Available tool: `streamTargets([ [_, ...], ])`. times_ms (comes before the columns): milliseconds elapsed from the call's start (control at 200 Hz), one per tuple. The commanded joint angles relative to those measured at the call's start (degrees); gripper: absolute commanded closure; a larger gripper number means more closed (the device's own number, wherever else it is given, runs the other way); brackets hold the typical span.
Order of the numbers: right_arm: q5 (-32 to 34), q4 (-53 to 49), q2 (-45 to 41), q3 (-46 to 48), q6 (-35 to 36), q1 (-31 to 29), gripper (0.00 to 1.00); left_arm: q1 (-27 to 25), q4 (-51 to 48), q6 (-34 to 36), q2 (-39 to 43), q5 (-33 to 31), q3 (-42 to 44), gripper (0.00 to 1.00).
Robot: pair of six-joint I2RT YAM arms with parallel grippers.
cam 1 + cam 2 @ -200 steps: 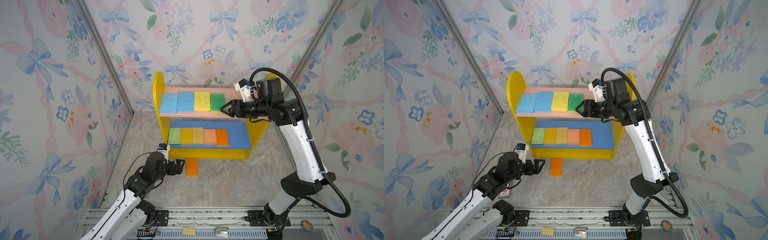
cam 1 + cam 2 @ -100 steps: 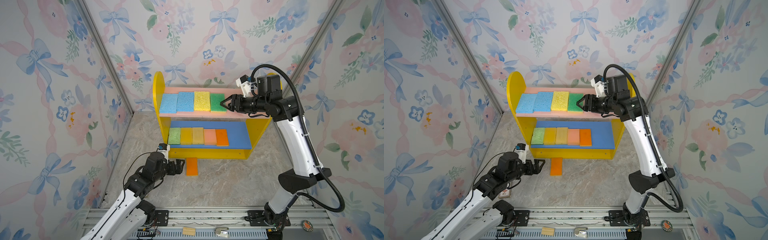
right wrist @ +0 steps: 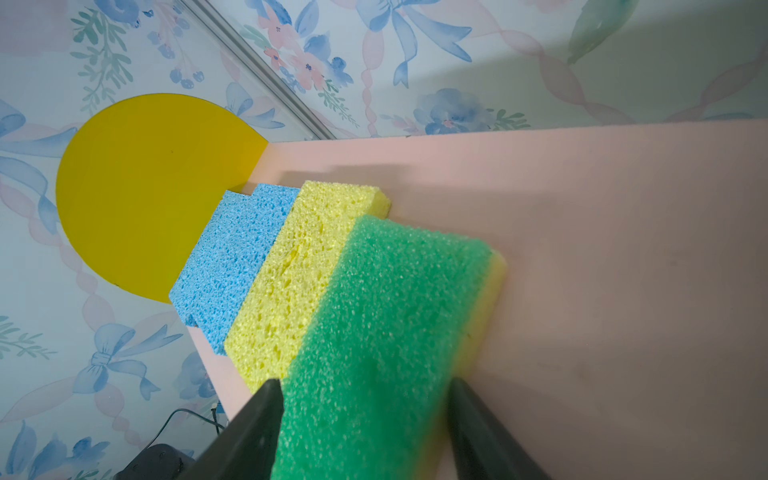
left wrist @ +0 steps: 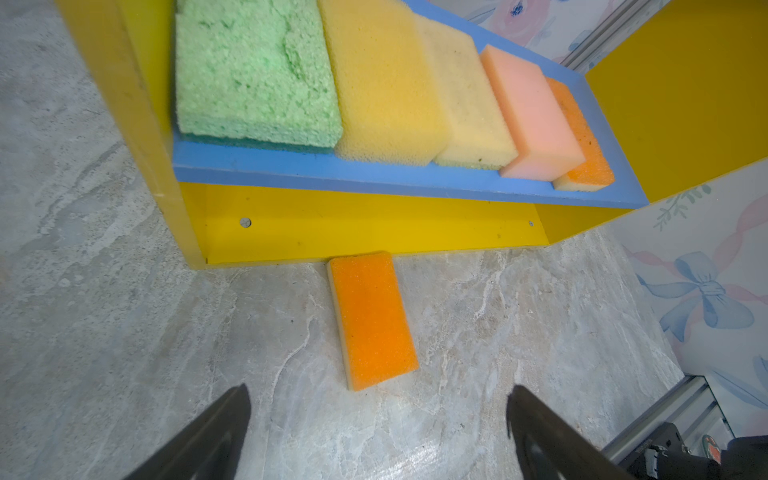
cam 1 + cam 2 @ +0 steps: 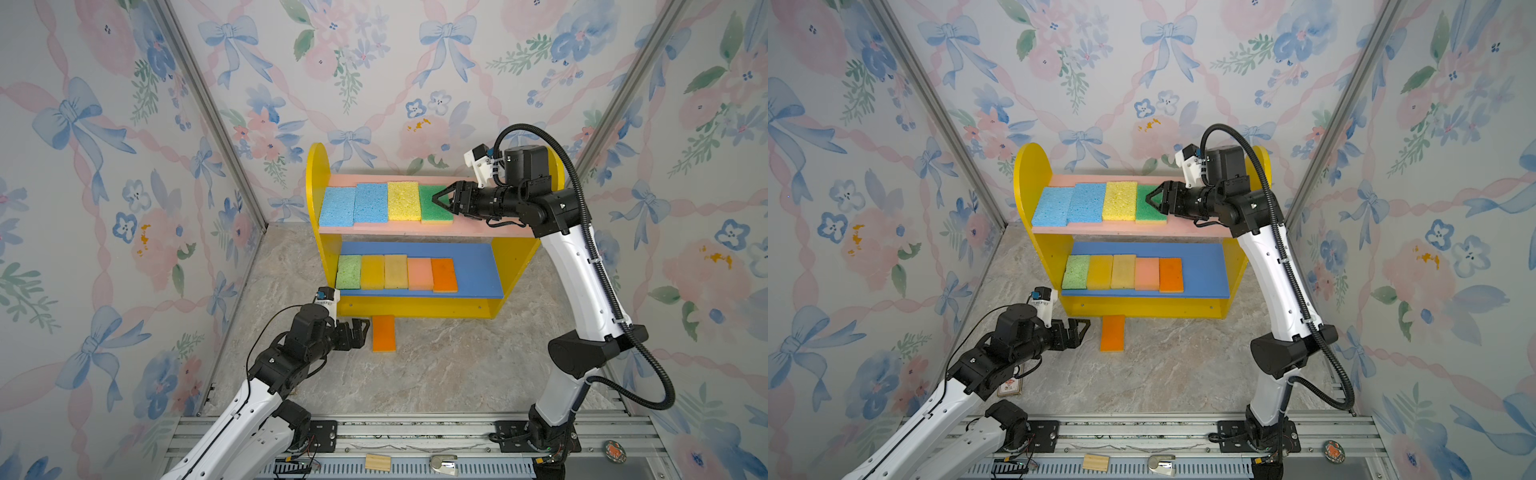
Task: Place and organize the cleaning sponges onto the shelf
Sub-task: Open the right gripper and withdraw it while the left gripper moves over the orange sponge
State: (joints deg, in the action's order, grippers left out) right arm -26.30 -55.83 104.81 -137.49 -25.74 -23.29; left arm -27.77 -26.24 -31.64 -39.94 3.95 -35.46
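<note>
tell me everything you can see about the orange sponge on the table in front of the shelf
The orange sponge is a flat rectangular block with a grainy orange top and a pale yellow foam layer beneath, showing along its edges. It lies flat, orange side up, on the marbled tabletop, one short end at the shelf's yellow base panel, touching or nearly so. The left end effector stands open short of it, not touching.

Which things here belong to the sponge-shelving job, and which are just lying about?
Job: shelf; upper board: two blue sponges, yellow sponge, green sponge; lower board: light green sponge, amber sponge, pale yellow sponge, peach sponge, orange sponge; tabletop: second orange sponge.
Lying about: wooden block, small metal piece, round badge, by the front rail; small card.
</note>
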Motion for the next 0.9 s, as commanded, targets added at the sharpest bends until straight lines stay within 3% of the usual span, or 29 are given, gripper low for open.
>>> streamTargets([
  [0, 3.48, -8.62, -0.56, 3.59, -1.42, 1.27, 0.34, -0.28, 1.00, 1.08, 0.38, 0.80, 0.66, 0.02],
  [405, -0.89, -5.42, -14.61, 13.16, -1.20, 2.94, 0.32, -1.30, 1.01, 1.32, -2.62, 2.02, 0.59, 0.02],
  [590, -3.97, 0.63, -30.70, 32.01, -2.89, 2.86, 0.30, -3.11, 0.99, 1.70, -5.35, 3.42, 0.48, 0.02],
  [775, -3.94, 2.87, -48.74, 54.87, -3.91, 2.51, 0.20, -4.27, 0.99, 1.65, -8.31, 4.48, 0.28, 0.02],
  [895, -3.54, 4.81, -57.60, 71.15, -6.02, 1.47, 0.16, -4.66, 1.08, -1.99, -13.12, 5.11, 0.74, 0.02],
])
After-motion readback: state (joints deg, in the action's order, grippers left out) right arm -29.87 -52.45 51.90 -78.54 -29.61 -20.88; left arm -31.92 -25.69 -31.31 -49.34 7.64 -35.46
